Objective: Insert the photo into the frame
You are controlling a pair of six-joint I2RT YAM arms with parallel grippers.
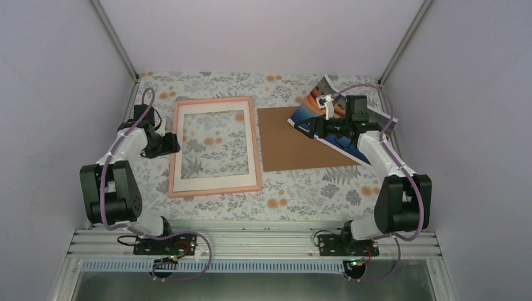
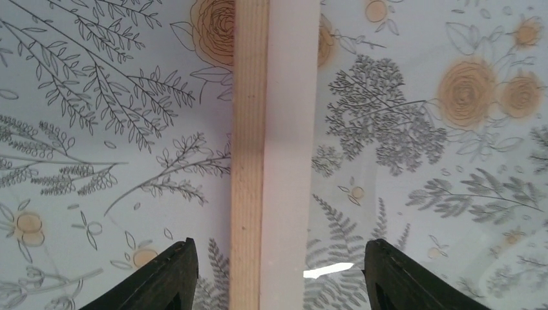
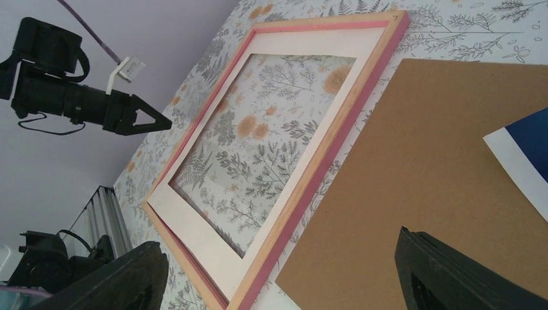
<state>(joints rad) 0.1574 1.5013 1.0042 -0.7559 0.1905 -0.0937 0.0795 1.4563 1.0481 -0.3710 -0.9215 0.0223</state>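
From above, the frame [image 1: 214, 100] is lying flat at centre-left, its long axis running 12 to 6. The board [image 1: 295, 147] is sitting just beside it at 3 o'clock, and the photo [image 1: 304, 113] is resting across the board's far right corner. The photo is skewed roughly 10 to 4, with one white corner curling up at 12. The right gripper [image 1: 302, 129] is hovering over the photo's near-left part, so the right arm is plainly the nearer one. The left gripper [image 1: 170, 144] is closing at the frame's 9 o'clock edge. In the left wrist view, the dark fingers [image 2: 169, 278] are standing apart on either side of the frame's wooden rail [image 2: 249, 161], touching nothing and holding nothing. In the right wrist view, the fingers [image 3: 452, 278] are spread wide with the frame's edge and bare board between them, gripping nothing. The photo's blue corner [image 3: 526, 139] is lying off at 3 o'clock, outside the jaws. The coming move is probably hinging on closing the left gripper on the frame's left rail, then turning the print to match the frame's axis.
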